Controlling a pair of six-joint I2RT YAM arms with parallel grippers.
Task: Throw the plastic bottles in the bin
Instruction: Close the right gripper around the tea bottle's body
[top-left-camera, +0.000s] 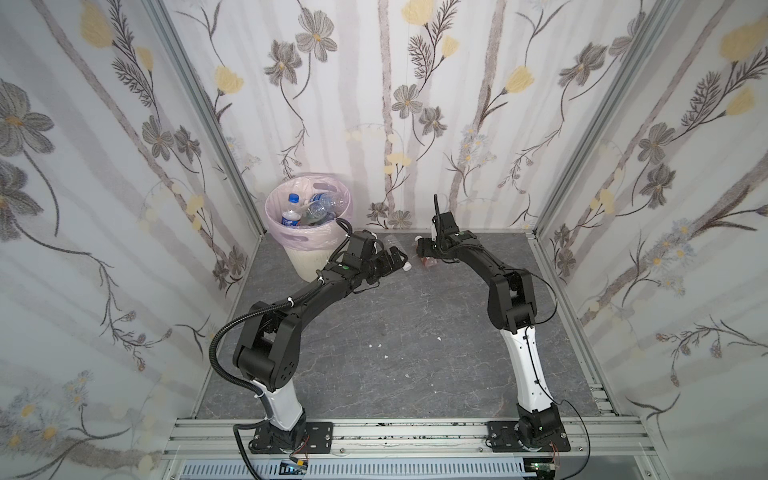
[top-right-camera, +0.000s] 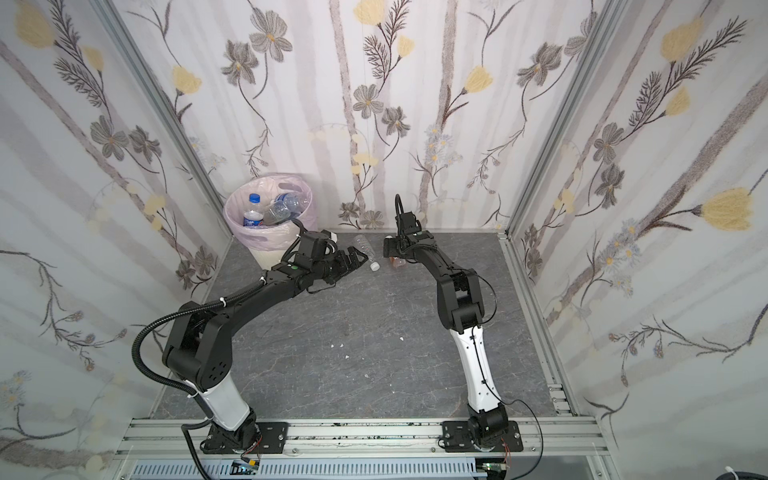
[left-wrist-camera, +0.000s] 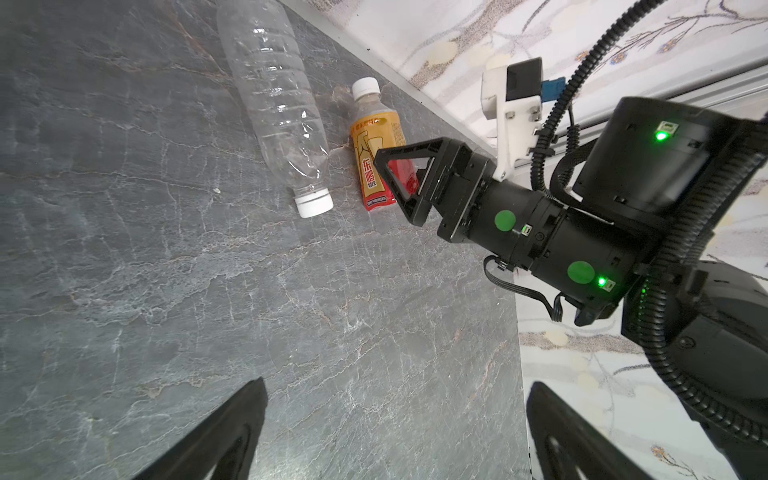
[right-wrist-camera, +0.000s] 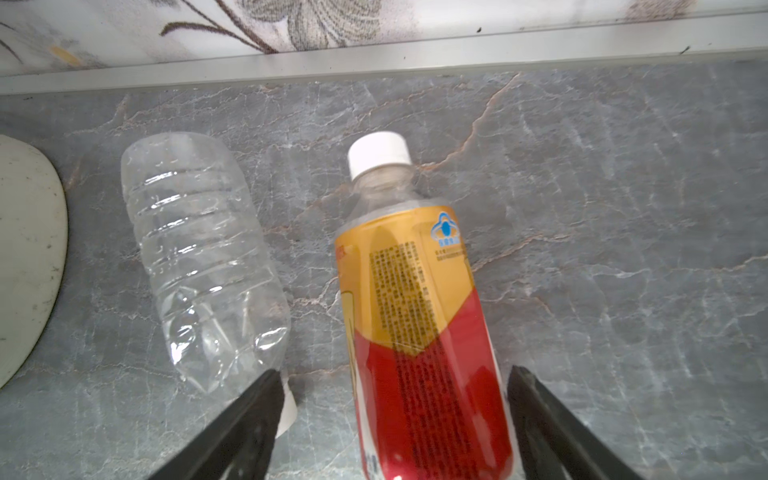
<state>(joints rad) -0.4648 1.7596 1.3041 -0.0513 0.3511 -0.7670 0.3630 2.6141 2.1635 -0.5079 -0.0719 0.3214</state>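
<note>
A clear bottle (left-wrist-camera: 274, 104) and an orange-red bottle (left-wrist-camera: 374, 133), both white-capped, are laid flat just beside each other, caps opposed. Blue-labelled bottles (top-left-camera: 291, 218) are heaped in the pink-lined bin (top-left-camera: 305, 261).

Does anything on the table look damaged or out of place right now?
The clear bottle lying beside the orange-red bottle is dented and crumpled near its neck. A few small white scraps litter the grey tabletop.

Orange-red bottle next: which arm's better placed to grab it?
Right. The right gripper straddles the orange-red bottle, jaws open either side, so it likely only needs to close. The left gripper hangs open over bare table, nearer the clear bottle.
</note>
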